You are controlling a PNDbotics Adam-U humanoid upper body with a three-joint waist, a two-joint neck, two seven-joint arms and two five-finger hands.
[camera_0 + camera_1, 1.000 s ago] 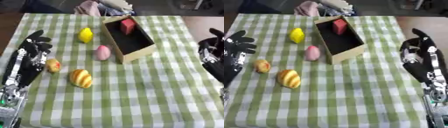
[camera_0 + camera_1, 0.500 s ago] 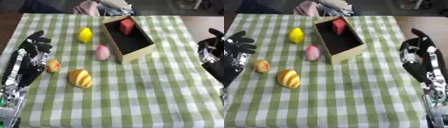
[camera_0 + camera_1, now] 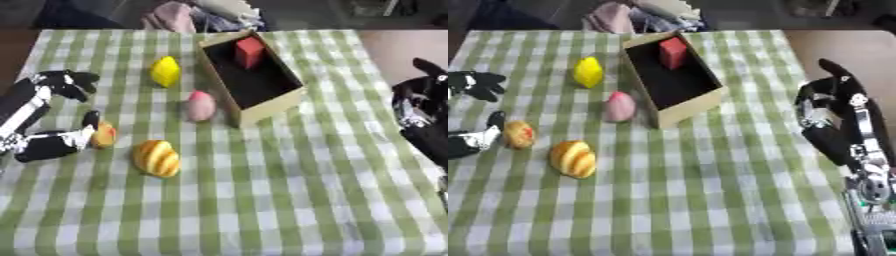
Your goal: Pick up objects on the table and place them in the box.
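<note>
While left hand [image 3: 54, 142] spreads w/ thumb touching orange fruit [image 3: 104, 134], right hand [image 3: 830, 117] idles open.

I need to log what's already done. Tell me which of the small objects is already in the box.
The red block, at the far end inside the box. The yellow piece, pink egg shape, small orange fruit and croissant all lie outside on the cloth.

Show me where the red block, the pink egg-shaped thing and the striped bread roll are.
red block [image 3: 249, 51], left eye view, on its front face.
pink egg-shaped thing [image 3: 200, 105], left eye view, on its middle.
striped bread roll [image 3: 157, 158], left eye view, on its ridged top.
</note>
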